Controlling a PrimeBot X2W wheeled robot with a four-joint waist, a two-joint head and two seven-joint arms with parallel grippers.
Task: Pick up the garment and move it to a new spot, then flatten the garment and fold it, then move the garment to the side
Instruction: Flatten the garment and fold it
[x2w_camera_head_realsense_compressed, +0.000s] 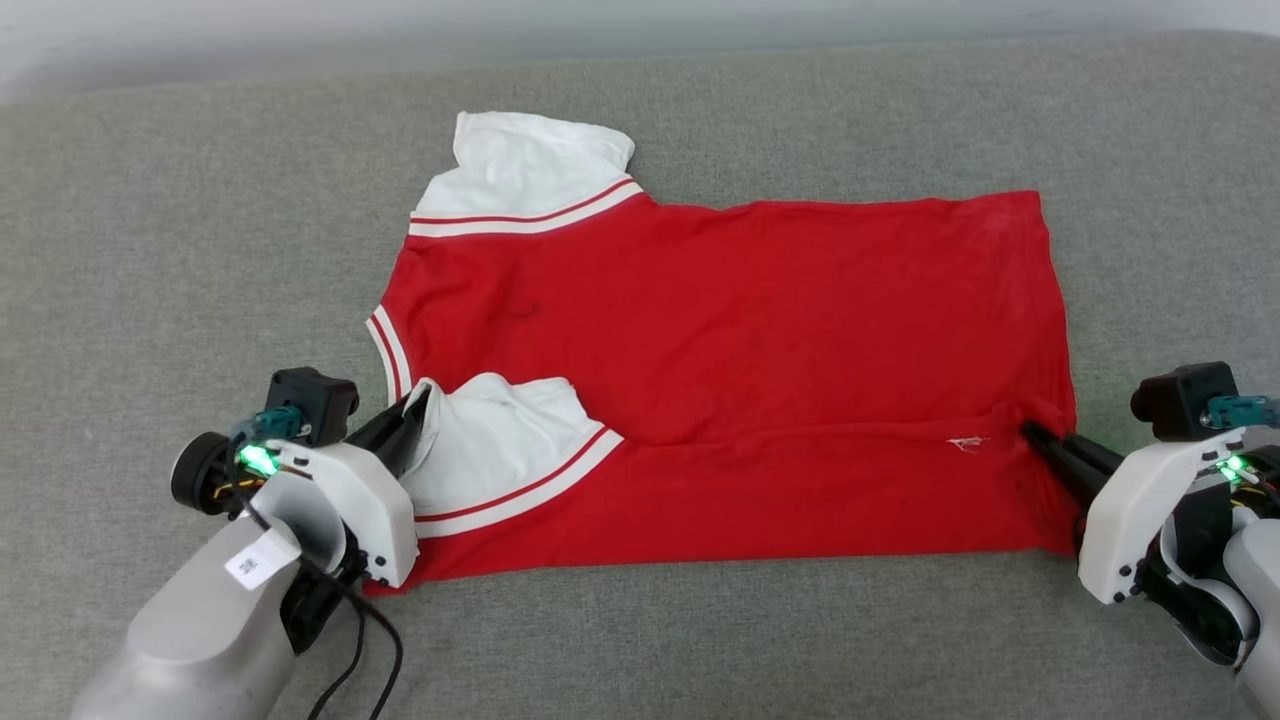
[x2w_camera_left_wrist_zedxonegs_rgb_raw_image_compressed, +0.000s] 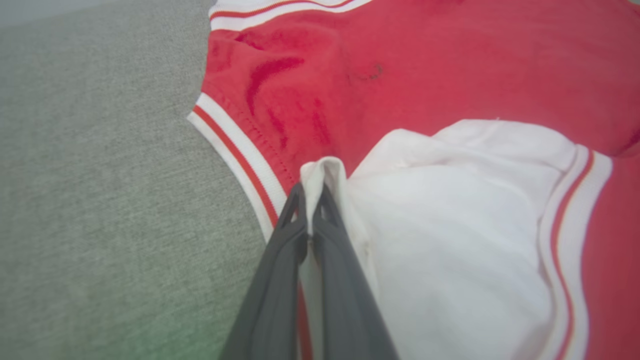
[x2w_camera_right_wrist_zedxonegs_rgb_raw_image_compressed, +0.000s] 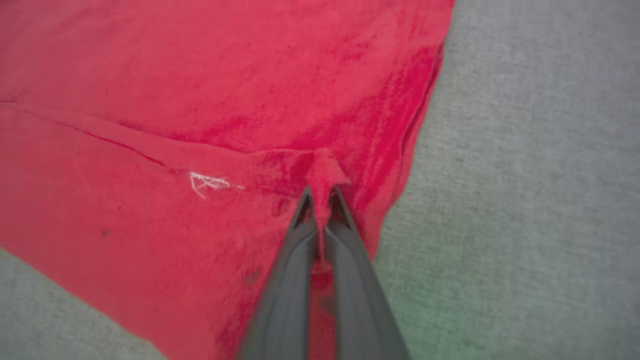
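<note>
The garment (x2w_camera_head_realsense_compressed: 720, 330), a red T-shirt with white striped sleeves, lies spread on the grey surface, its near long edge folded over onto the body. At the lower left my left gripper (x2w_camera_head_realsense_compressed: 418, 400) is shut on the white near sleeve; the left wrist view has that white cloth (x2w_camera_left_wrist_zedxonegs_rgb_raw_image_compressed: 320, 172) pinched between the fingers of my left gripper (x2w_camera_left_wrist_zedxonegs_rgb_raw_image_compressed: 311, 197). On the hem side at the right my right gripper (x2w_camera_head_realsense_compressed: 1030, 432) is shut on a pinch of red fabric (x2w_camera_right_wrist_zedxonegs_rgb_raw_image_compressed: 325, 172), which pokes up past the tips of my right gripper (x2w_camera_right_wrist_zedxonegs_rgb_raw_image_compressed: 320, 197). The numerals are hidden.
The grey fabric surface (x2w_camera_head_realsense_compressed: 180, 250) stretches wide on all sides of the shirt. A pale wall or edge (x2w_camera_head_realsense_compressed: 300, 40) runs along the far side. A black cable (x2w_camera_head_realsense_compressed: 370, 650) trails from my left forearm.
</note>
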